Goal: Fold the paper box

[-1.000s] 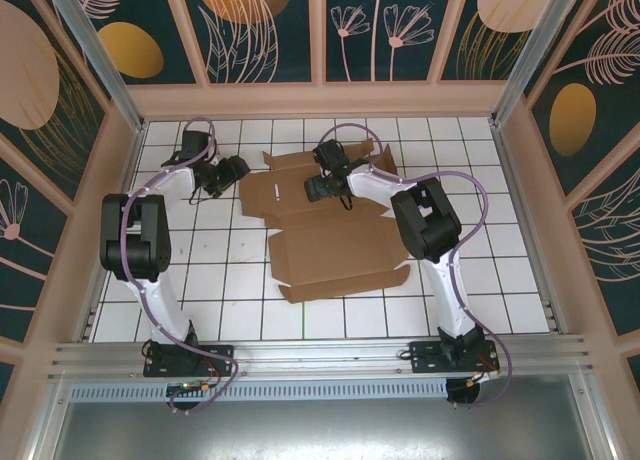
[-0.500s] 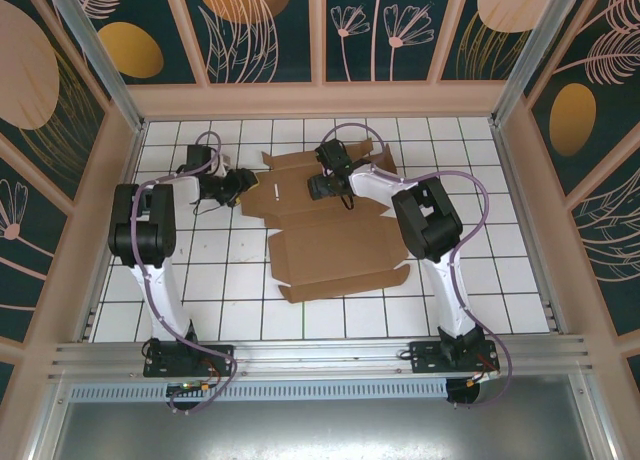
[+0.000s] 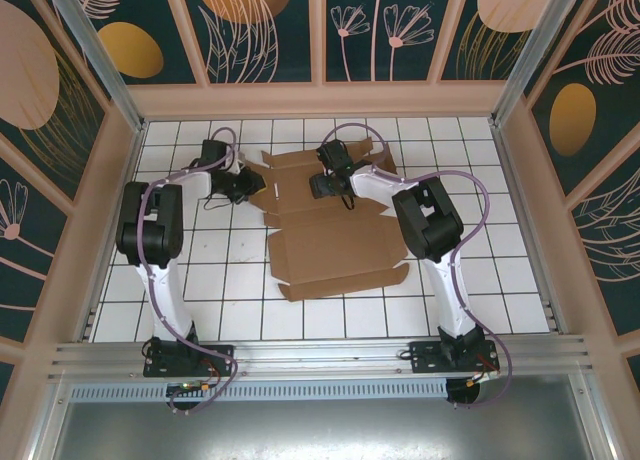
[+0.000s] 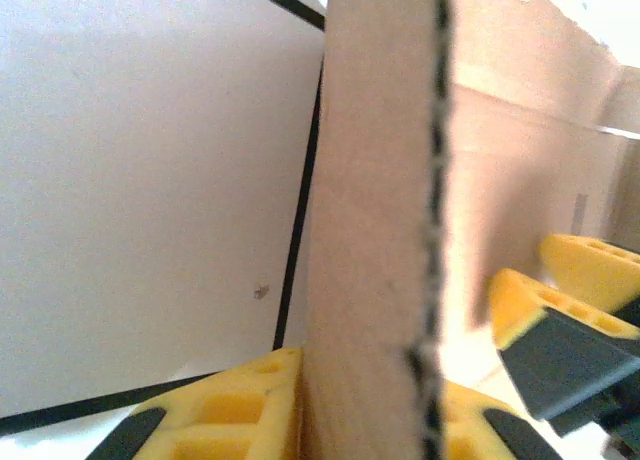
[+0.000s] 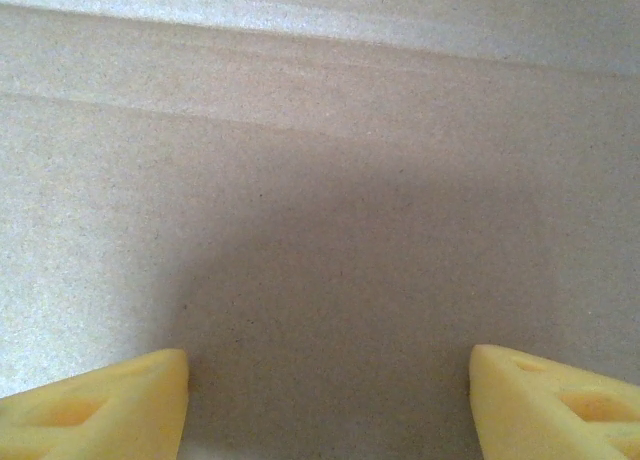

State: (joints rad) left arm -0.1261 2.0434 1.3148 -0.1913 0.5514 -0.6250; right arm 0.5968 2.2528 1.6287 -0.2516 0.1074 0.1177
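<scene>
Since a second ago my left arm has swung in from the open tiles, and the left tool [image 3: 252, 188] now sits at the left edge of the paper box [image 3: 335, 245]. The right arm has hardly shifted. The paper box lies partly folded around the middle of the white gridded counter [image 3: 225, 300], its near part creased up at the edges and flatter flaps behind it. My left arm rises from its base, elbow bent high, with the forearm reaching far and right to the sheet. On its wrist camera a cardboard flap edge stands upright between the yellow fingers [image 4: 220, 410], which pinch it from both sides. My right arm leans far and left over the rear flaps. The right tool [image 3: 318, 187] points down at bare cardboard, its yellow fingertips [image 5: 110, 400] spread wide apart.
</scene>
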